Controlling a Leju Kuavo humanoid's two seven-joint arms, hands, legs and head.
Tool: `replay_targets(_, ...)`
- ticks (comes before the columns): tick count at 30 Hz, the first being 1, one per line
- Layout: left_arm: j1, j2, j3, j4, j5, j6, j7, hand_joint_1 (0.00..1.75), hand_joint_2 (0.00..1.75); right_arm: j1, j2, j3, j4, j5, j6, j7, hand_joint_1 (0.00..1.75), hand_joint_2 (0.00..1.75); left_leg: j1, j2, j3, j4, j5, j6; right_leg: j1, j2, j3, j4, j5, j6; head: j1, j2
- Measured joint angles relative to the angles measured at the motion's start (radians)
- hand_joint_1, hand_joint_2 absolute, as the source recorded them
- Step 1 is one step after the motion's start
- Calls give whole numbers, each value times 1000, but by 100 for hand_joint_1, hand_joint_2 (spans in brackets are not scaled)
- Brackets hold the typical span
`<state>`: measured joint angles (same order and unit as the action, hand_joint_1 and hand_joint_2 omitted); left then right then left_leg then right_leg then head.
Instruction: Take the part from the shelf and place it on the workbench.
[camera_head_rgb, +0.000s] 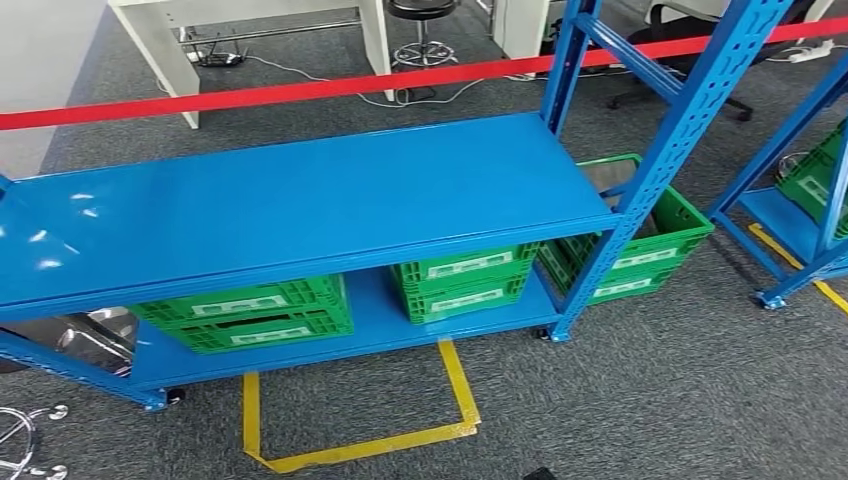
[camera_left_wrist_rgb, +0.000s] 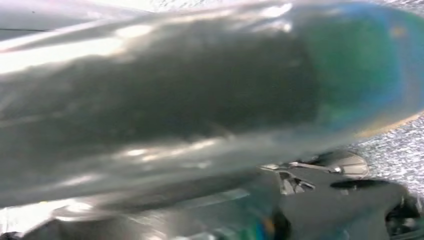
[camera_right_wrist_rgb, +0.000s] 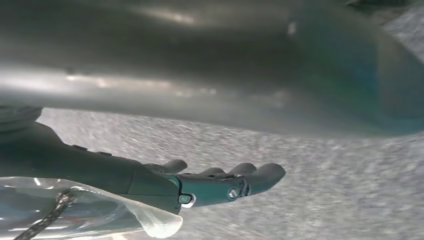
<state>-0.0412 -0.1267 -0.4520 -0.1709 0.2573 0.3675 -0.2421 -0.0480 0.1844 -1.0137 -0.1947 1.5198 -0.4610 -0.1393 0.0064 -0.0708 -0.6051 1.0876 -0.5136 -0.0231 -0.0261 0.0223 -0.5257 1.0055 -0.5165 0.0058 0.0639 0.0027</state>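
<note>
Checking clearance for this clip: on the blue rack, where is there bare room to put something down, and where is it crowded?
The top shelf is bare from end to end, bordered by the red tape behind and the blue upright at its right. The lower shelf is crowded with green crates, leaving a narrow gap between them.

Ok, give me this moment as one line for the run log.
phase: facing blue shelf | top: bare | green crates: lower level | right hand: fingers extended, holds nothing | left hand: unclear | part: not identified

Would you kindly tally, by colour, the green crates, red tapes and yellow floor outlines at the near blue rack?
Green crates: 6
Red tape: 1
Yellow floor outline: 1
Total: 8
</note>
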Motion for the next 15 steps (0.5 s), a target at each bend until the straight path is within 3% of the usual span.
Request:
replay_targets(1,-2,0,0,0,-1,0,-2,0,87,2,0,1,0,-1,0,-1,0,0,-1,31,-32,68,-33,-4,3,-16,1,0,-2,-4,-3,0)
replay_targets(3,-3,0,0,0,-2,-1,-9,0,175,6,0,2,0,-5,0,-2,0,0,0,58,-94,194,-80,-7,7,-50,3,0,-6,-8,-4,0)
replay_targets(4,-1,0,0,0,-3,-1,-13,0,175,7,0,2,0,-8,0,-3,0,0,0,62,-103,213,-77,-6,9,-65,5,0,-8,-9,-4,0)
replay_targets(5,1,0,0,0,-4,-1,-15,0,175,6,0,2,0,-11,0,-5,0,0,-1,65,-92,191,-54,-3,11,-79,8,0,-11,-10,-4,0)
replay_targets(6,3,0,0,0,-4,-1,-16,0,175,5,0,2,0,-13,0,-6,0,0,-3,74,-63,131,-17,4,13,-91,13,0,-14,-9,-4,0)
replay_targets(8,2,1,0,0,-4,-1,-17,0,175,4,2,2,1,-15,-1,-8,0,0,-16,127,8,-9,37,24,19,-114,19,0,-22,-6,-4,0)
replay_targets(10,-2,1,0,0,-4,-1,-19,0,175,3,4,2,1,-16,-1,-9,0,0,-27,162,37,-72,45,38,24,-137,24,-2,-30,2,-4,0)
replay_targets(12,-1,1,0,0,-4,0,-20,0,175,1,5,2,1,-18,-1,-9,0,0,-27,142,38,-79,47,43,25,-155,33,-6,-34,12,-4,0)
replay_targets(13,2,2,0,0,-4,0,-21,0,175,0,5,2,1,-21,0,-9,0,0,-24,132,41,-85,50,47,24,-144,36,-4,-40,17,-2,0)
replay_targets(14,3,2,0,0,-4,-1,-22,0,175,-2,6,2,1,-26,4,-9,0,44,-20,123,44,-92,54,51,23,-118,30,13,-52,22,-1,0)
replay_targets(15,4,2,0,0,-4,-1,-22,0,175,-3,6,2,1,-28,5,-9,0,58,-17,119,47,-98,57,54,22,-102,27,20,-58,26,0,0)
